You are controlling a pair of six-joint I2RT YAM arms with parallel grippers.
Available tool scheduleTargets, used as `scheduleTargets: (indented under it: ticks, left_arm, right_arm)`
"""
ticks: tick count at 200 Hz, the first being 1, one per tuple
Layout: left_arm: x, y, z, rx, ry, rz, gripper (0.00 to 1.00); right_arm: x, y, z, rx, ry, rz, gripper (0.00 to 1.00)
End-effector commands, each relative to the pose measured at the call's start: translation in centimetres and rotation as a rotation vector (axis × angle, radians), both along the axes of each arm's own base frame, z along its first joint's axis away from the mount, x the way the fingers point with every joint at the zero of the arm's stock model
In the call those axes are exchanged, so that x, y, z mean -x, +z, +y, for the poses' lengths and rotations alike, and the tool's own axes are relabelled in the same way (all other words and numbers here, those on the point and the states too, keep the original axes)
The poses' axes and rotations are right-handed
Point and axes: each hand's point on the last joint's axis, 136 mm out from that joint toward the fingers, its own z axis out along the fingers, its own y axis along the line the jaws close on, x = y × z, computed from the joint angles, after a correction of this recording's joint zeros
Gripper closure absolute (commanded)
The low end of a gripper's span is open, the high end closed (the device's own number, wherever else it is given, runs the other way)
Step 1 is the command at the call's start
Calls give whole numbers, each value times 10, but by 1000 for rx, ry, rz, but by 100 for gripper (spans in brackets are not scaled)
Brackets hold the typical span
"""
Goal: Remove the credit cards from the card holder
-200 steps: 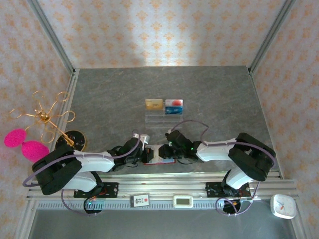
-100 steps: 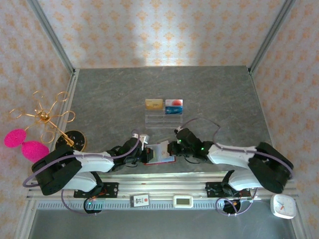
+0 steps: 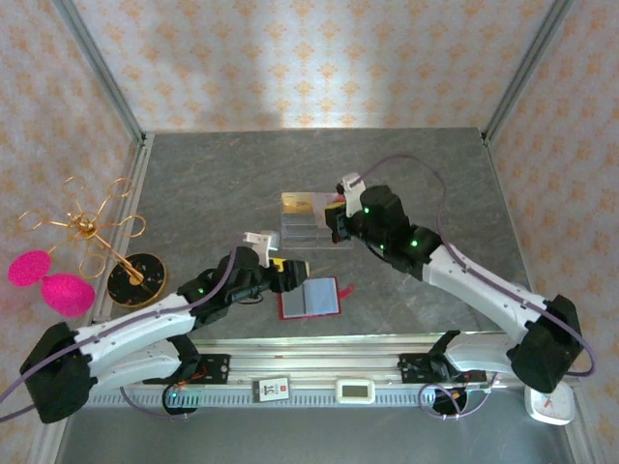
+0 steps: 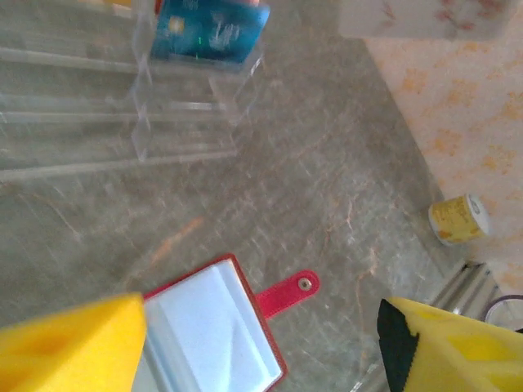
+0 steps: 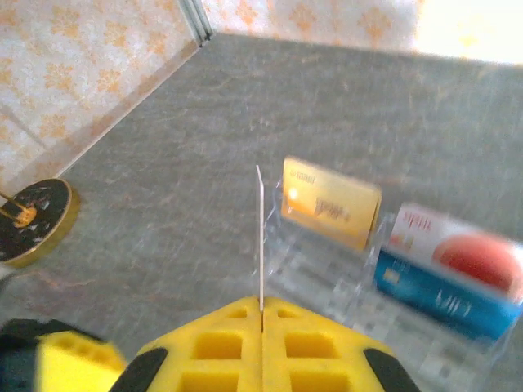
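The card holder [image 3: 309, 298] lies open on the grey table, red rim and snap tab round pale clear sleeves [image 4: 216, 327]. My left gripper [image 3: 280, 271] hovers just left of and above it, open, with nothing between its yellow fingers [image 4: 73, 343]. My right gripper [image 3: 336, 217] is up by the clear acrylic stand [image 3: 305, 230], shut on a thin credit card [image 5: 261, 237] that I see edge-on, sticking straight out from the closed pads [image 5: 221, 343]. The card's tip is above the stand.
A gold card [image 5: 331, 202] and a blue-white-and-red card [image 5: 449, 269] stand in the acrylic stand. A gold wire ornament on a black base [image 3: 135, 275] with pink pompoms [image 3: 48, 280] is at the left. An aluminium rail [image 3: 319, 362] runs along the near edge.
My left gripper has opened, let go of the card holder and risen. My right gripper pulled a card out and carried it away to the stand. The holder now lies open.
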Motion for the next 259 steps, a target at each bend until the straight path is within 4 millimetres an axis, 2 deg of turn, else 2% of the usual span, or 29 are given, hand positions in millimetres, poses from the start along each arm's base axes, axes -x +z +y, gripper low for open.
scheduleTargets:
  ticks: [1, 42, 63, 100, 136, 221, 259]
  left_arm:
    - [-2, 2, 28, -91, 87, -6, 1]
    - [-5, 37, 46, -57, 155, -115, 1]
    - [-4, 48, 52, -52, 167, -162, 1]
    - [-6, 60, 59, -82, 180, -229, 1]
    - [-10, 58, 63, -112, 200, -251, 1]
    - [-16, 35, 70, -187, 240, -214, 1]
    - [-19, 31, 70, -209, 243, -199, 1]
  right_arm:
    - [-7, -4, 13, 130, 185, -89, 100]
    - [-19, -17, 34, 277, 444, -98, 100]
    - [-29, -24, 40, 342, 522, -91, 100]
    - [-35, -42, 50, 455, 674, -69, 100]
    - [-42, -61, 53, 538, 765, -70, 100]
    - [-55, -105, 52, 682, 888, -13, 100]
    - [-61, -113, 49, 728, 890, -19, 100]
